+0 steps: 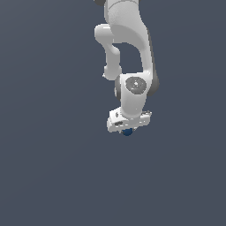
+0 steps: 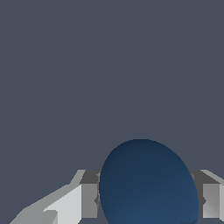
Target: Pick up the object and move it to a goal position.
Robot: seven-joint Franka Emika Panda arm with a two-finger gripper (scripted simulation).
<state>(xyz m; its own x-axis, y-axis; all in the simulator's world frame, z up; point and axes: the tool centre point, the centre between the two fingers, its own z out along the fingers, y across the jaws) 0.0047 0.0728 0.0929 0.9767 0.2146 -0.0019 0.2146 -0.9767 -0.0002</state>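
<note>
The small dark blue ball (image 1: 128,132) peeks out just under the white gripper (image 1: 128,129) in the exterior view; most of it is hidden by the hand. In the wrist view the ball (image 2: 146,183) fills the space between the two grey fingers (image 2: 89,197), which stand against its two sides. The gripper (image 2: 148,200) is shut on the ball. The white arm reaches down from the upper middle of the exterior view.
A plain dark grey surface (image 1: 53,167) fills both views. No other objects and no goal marker show.
</note>
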